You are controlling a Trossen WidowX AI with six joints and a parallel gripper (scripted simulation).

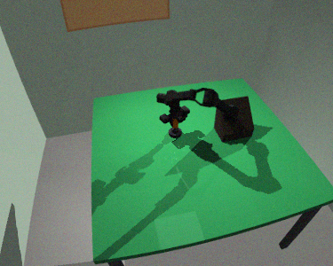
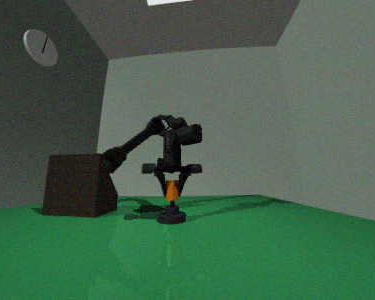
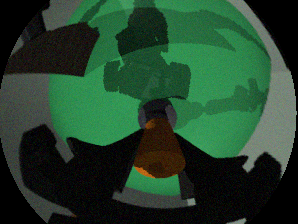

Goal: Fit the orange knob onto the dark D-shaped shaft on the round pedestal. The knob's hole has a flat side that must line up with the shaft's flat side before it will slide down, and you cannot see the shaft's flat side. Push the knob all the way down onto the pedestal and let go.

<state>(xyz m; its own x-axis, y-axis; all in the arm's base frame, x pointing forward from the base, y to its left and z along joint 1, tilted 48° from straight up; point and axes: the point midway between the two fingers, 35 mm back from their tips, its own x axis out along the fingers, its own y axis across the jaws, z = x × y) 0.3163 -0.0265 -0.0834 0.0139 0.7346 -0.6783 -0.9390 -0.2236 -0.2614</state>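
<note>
The orange knob (image 1: 175,125) (image 2: 172,189) (image 3: 160,150) is upright between the fingers of my gripper (image 1: 175,122) (image 2: 172,194) (image 3: 158,133), which is shut on it. The round dark pedestal (image 1: 175,134) (image 2: 171,218) (image 3: 142,118) stands on the table directly below the knob. In the exterior view a short length of the dark shaft (image 2: 172,203) shows between the knob's lower end and the pedestal's raised middle, so the knob is not against the pedestal. Whether the shaft's tip is inside the knob's hole cannot be told. The hole and the shaft's flat side are hidden.
The green table (image 1: 122,133) (image 2: 237,250) carries a dark brown block (image 1: 234,121) (image 2: 72,185) (image 3: 55,52) beside the pedestal, at the arm's base end. The arm reaches over from that block. Shadows of the arm lie across the table.
</note>
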